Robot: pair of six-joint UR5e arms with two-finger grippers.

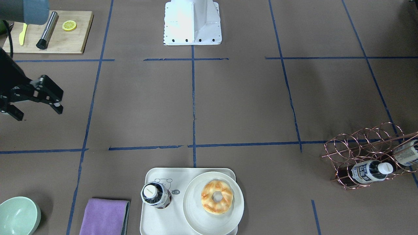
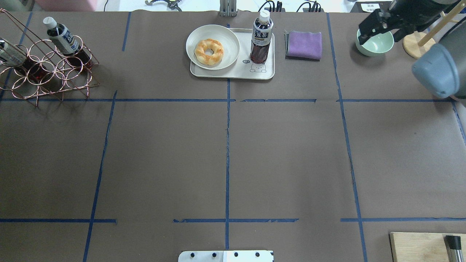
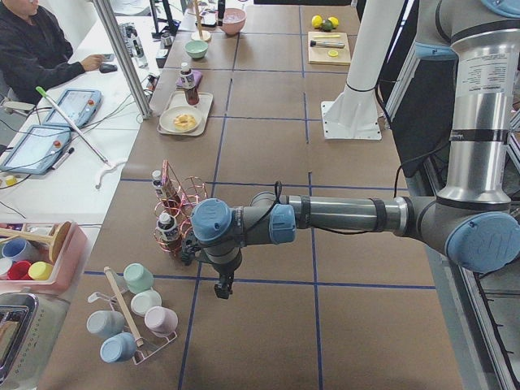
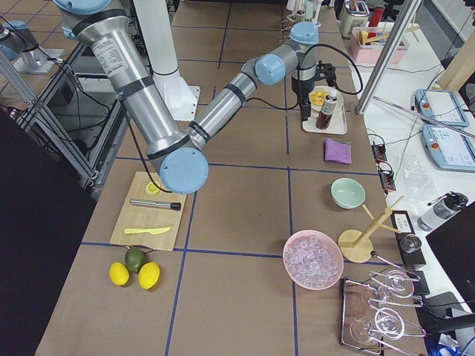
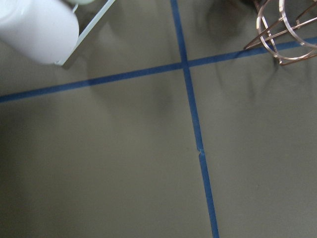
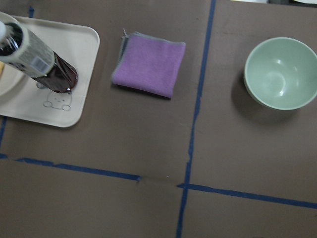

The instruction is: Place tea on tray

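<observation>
Tea (image 2: 261, 40), clear plastic bottle with white cap, stands upright on the smooth, round-cornered cream tray (image 2: 233, 74); right gripper (image 1: 40, 116) spreads its fingers wide; left gripper (image 3: 221, 286), wide open too.

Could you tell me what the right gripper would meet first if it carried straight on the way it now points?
Most likely the bare table, between the purple cloth and the green bowl: the open right gripper points roughly downward. Its height is unclear, but nothing shows in between.
</observation>
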